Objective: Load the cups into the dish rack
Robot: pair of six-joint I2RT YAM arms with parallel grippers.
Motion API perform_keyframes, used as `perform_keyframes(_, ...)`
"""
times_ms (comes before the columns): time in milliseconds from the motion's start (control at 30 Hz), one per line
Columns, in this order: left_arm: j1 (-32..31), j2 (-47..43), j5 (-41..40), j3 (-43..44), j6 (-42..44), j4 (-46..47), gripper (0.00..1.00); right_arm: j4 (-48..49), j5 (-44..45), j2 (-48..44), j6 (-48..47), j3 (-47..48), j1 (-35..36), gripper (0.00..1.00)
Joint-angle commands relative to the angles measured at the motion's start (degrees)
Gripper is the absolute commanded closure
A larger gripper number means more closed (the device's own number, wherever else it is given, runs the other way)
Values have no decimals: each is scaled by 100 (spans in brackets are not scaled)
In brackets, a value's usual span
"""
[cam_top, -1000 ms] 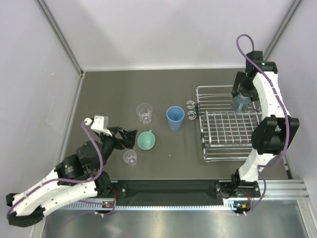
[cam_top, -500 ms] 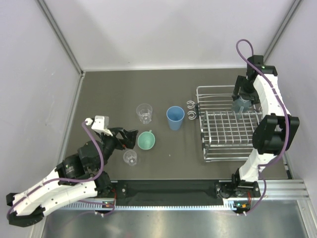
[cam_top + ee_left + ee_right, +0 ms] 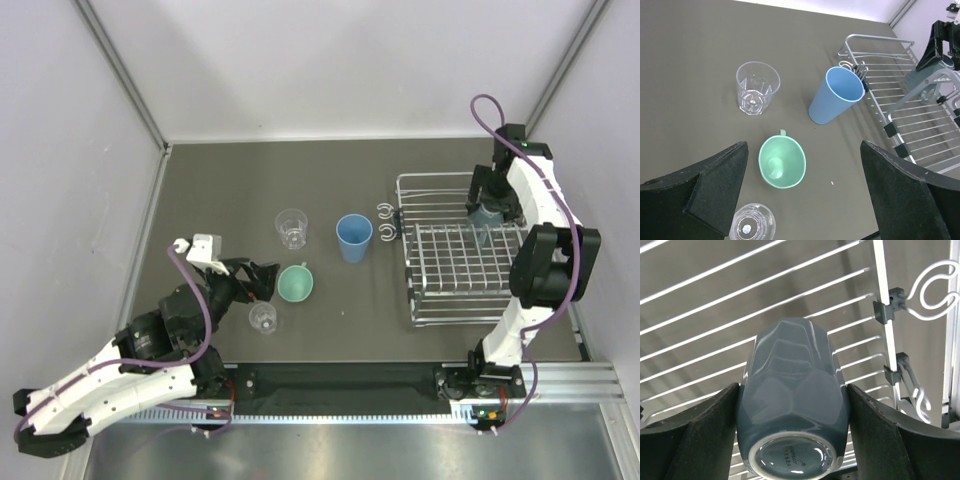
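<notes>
My right gripper (image 3: 489,212) is shut on a slate-blue faceted cup (image 3: 488,214), held upside down, base toward the wrist camera (image 3: 792,405), over the far right part of the silver wire dish rack (image 3: 410,262). My left gripper (image 3: 262,280) is open and empty, high over the table. In the left wrist view the teal-green mug (image 3: 782,162) sits upright between its fingers, nearer the left one. A small clear tumbler (image 3: 751,224) stands by the left finger. A larger clear tumbler (image 3: 757,94) and a blue tumbler (image 3: 835,95) stand further off.
The rack's two curled hooks (image 3: 385,222) point left toward the blue tumbler (image 3: 353,237). The rack stands near the right wall. The green mug (image 3: 294,284), small tumbler (image 3: 263,317) and larger tumbler (image 3: 291,227) cluster left of centre on the dark table.
My right wrist has moved a little lower with the slate-blue cup still held over the rack. The left arm has barely moved.
</notes>
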Motion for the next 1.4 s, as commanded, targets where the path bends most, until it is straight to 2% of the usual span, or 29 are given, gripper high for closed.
perform_keyframes(0, 8, 3, -1, -74, 89, 88, 1, 454, -38, -120, -133, -48, -83, 100)
perform_keyframes(400, 8, 38, 69, -30, 54, 123, 1, 542, -73, -102, -160, -241, -171, 100)
perform_keyframes(500, 8, 82, 51, -30, -25, 88, 1, 542, -12, -137, -168, -285, -171, 90)
perform_keyframes(533, -1, 117, 60, -13, -34, 88, 1, 551, 6, -146, -168, -294, -171, 80)
perform_keyframes(600, 8, 178, 34, 83, -95, -26, 1, 569, 6, -172, -177, -338, -171, 74)
perform_keyframes(633, 8, 265, 16, 128, -122, -70, 1, 569, -20, -190, -168, -356, -171, 65)
perform_keyframes(800, -1, 416, -54, 339, -297, -334, 1, 578, -64, -287, -160, -409, -171, 41)
perform_keyframes(833, -1, 433, -72, 348, -324, -343, 1, 569, -73, -313, -160, -409, -171, 32)
perform_keyframes(933, -1, 521, -116, 427, -464, -448, 1, 578, -73, -410, -125, -391, -171, 21)
perform_keyframes(1100, -1, 767, 15, 585, -667, -624, 1, 464, -82, -542, -89, -189, -171, 8)
perform_keyframes(1133, 8, 785, 68, 602, -684, -633, 1, 446, -99, -559, -72, -154, -171, 1)
perform_keyframes(1367, -1, 873, 402, 787, -1115, -686, 1, 227, -144, -866, 25, 188, -162, 0)
